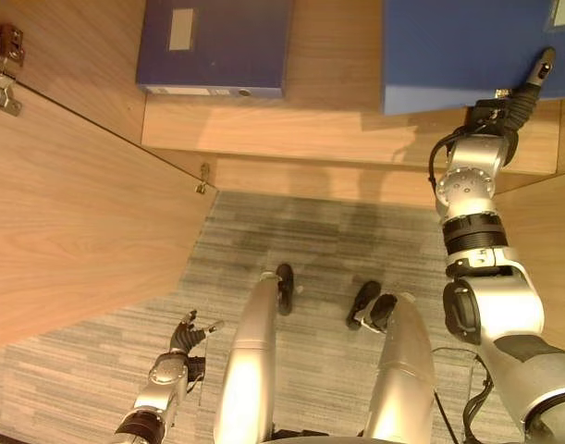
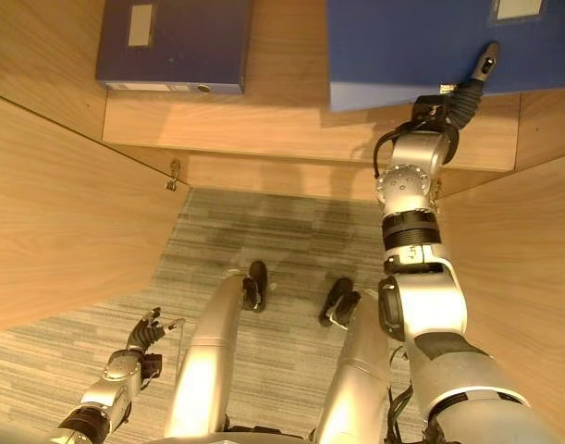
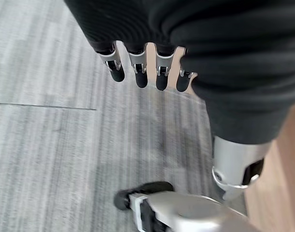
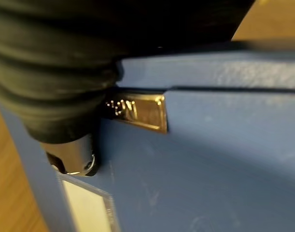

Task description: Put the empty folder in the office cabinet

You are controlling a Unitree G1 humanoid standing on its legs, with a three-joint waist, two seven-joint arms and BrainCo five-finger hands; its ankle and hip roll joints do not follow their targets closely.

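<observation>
down low the left hand (image 1: 185, 335) hangs over the carpet, fingers straight and loosely spread. up ahead the right hand (image 2: 467, 88) lies against the blue folder (image 2: 402, 46), lying on the cabinet shelf (image 2: 264, 125); its fingers are nearly closed. best push squarely, keeping the folder flat and clear of the darker folder (image 1: 217, 46).
</observation>
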